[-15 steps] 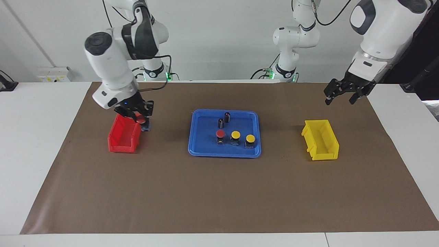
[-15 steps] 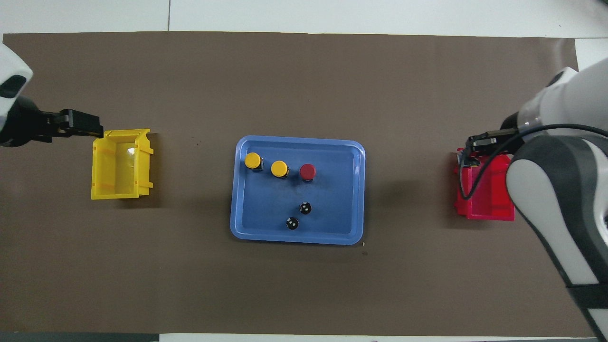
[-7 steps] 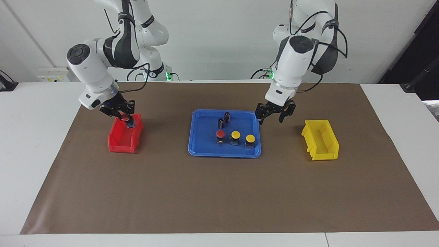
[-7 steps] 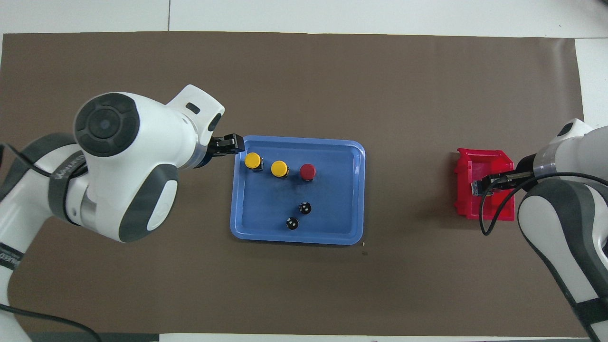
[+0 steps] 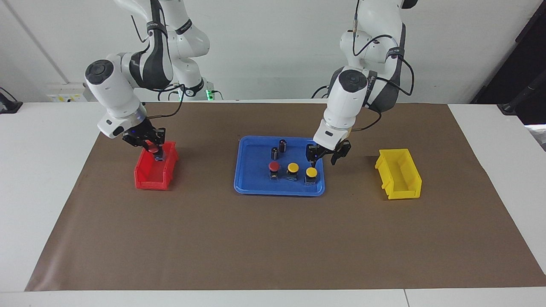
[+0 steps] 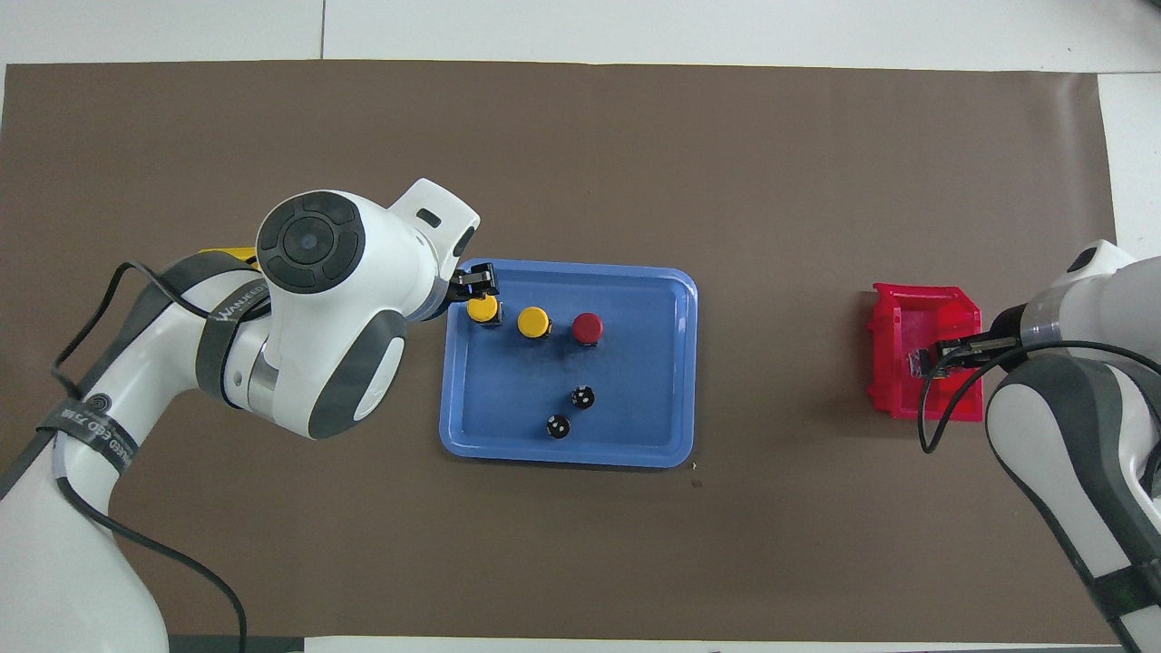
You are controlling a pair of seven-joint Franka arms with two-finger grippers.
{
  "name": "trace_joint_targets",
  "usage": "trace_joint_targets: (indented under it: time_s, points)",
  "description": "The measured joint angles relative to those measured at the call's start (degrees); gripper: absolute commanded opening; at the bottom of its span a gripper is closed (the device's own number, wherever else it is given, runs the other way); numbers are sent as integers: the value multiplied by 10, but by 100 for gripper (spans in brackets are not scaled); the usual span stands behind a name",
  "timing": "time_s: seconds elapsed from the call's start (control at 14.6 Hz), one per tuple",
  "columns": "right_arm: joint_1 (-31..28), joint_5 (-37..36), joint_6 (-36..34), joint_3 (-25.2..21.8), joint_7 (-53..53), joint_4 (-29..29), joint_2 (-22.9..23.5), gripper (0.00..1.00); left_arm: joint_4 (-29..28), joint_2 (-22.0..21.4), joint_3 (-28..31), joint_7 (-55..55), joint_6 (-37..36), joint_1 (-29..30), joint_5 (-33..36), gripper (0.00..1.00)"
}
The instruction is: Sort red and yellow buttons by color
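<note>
Brown mat [image 5: 273, 238] covers the tabletop; blue tray [image 5: 256, 187] at its centre serves as landmark. Red bin [image 5: 147, 179] toward the right arm's end, yellow bin [image 5: 405, 187] toward the left arm's. Right end effector [image 5: 154, 150] over the red bin, clamped on a red button [image 5: 152, 149]. Left end effector [image 5: 323, 157] over the tray's edge above a yellow button [image 5: 311, 172], fingers apart. Second yellow button [image 5: 292, 168] and second red button [image 5: 274, 166] in the tray, two dark cylinders [image 5: 282, 146] nearer the robots.

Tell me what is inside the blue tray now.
Inside the blue tray stand one red button, two yellow buttons and two dark cylinders. The left claw hangs above the tray's corner, covering that corner in the facing view.
</note>
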Motion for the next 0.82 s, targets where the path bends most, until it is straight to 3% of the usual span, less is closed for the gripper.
trace_joint_targets:
  time_s: [0.55,0.76,0.82]
  points:
    - [-14,-1,75,1,-10,-68,0,18,0,42,1,-27,39,-24,0,71]
    - [-14,-1,90,2,-10,-84,2,23,0,47,1,-27,43,-24,0,56]
    - [-14,-1,95,2,-10,-88,4,27,0,47,1,-28,44,-24,0,46]
